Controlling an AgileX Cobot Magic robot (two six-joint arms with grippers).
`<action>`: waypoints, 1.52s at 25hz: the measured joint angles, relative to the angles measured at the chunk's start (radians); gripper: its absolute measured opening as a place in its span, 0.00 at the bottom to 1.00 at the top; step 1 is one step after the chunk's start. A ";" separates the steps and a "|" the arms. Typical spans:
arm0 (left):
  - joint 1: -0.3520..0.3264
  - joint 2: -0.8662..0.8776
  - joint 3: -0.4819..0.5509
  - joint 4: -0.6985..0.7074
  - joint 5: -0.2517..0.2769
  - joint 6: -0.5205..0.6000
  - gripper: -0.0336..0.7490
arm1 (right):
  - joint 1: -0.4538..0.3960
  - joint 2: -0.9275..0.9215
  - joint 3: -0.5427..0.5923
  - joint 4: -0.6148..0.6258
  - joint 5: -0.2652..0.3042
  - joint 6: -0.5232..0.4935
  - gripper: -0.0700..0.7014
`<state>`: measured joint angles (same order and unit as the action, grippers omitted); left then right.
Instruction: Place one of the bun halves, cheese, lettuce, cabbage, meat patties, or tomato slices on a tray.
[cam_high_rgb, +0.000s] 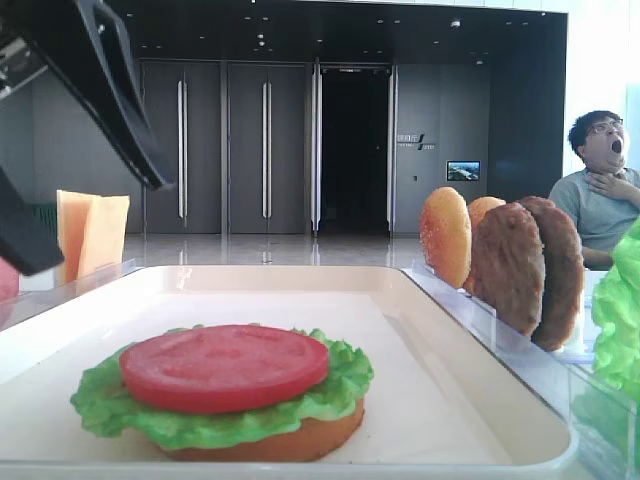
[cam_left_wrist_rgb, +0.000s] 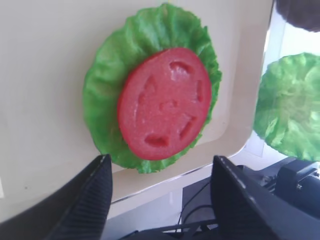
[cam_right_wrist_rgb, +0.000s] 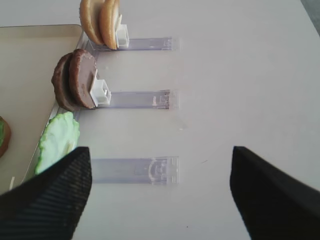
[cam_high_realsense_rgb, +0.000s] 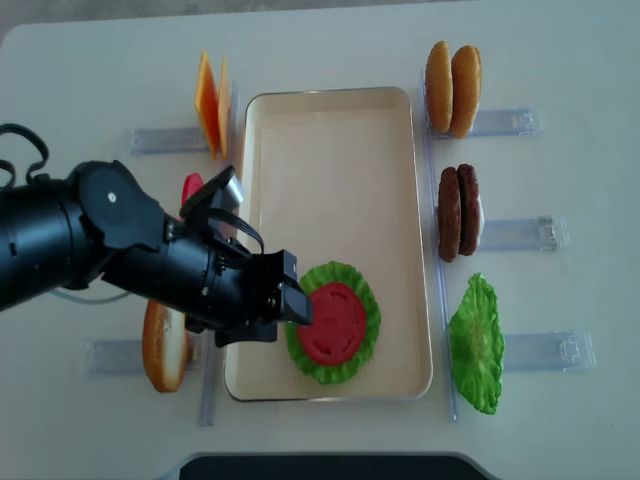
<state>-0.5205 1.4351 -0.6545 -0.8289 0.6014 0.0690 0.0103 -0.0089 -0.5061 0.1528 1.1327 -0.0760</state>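
Near the tray's (cam_high_realsense_rgb: 330, 110) lower edge in the overhead view: 1 stack, a bun half (cam_high_rgb: 300, 442) at the bottom, a lettuce leaf (cam_high_realsense_rgb: 355, 275) on it, a tomato slice (cam_high_realsense_rgb: 330, 322) on top. Tomato sits roughly centred on the leaf.

Left gripper (cam_high_realsense_rgb: 290, 300) hangs just beside the stack on its left side, jaws spread wide, nothing between them. Left wrist view confirms it: both fingers (cam_left_wrist_rgb: 82, 205) flank empty space with the tomato beyond. Right gripper (cam_right_wrist_rgb: 160, 195) also wide open and empty, over bare table right of the tray, near the clear racks (cam_right_wrist_rgb: 135, 170).

Off the tray: 2 cheese slices (cam_high_realsense_rgb: 208, 105) by its upper left corner, 2 bun halves (cam_high_realsense_rgb: 452, 75) by the upper right, 2 patties (cam_high_realsense_rgb: 458, 212) along the right edge, a spare lettuce leaf (cam_high_realsense_rgb: 475, 345) by the lower right, 1 more bun (cam_high_realsense_rgb: 165, 345) lower left. A red slice (cam_high_realsense_rgb: 192, 188) shows partly behind the left arm.

Risks, judged from this:
- Left fingertips are close to the tomato's edge. A sideways pull-away could clip it and slide it off the leaf.
- Leaf overhangs the bun, so a brush could tip the stack.
- Left arm's swing back to the racks passes near the red slice and the lower left bun. Either could get knocked over.
- Stack sits near the tray's lower rim, so little room remains for a shove.
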 joint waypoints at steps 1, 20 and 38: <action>0.008 -0.025 -0.004 0.018 -0.004 -0.008 0.65 | 0.000 0.000 0.000 0.000 0.000 0.000 0.79; 0.264 -0.153 -0.281 0.916 0.412 -0.367 0.65 | 0.000 0.000 0.000 0.000 0.000 0.000 0.79; 0.614 -0.105 -0.368 0.940 0.571 -0.197 0.65 | 0.000 0.000 0.000 0.000 0.000 0.000 0.79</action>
<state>0.0939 1.3301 -1.0225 0.1114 1.1727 -0.1276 0.0103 -0.0089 -0.5061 0.1528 1.1327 -0.0760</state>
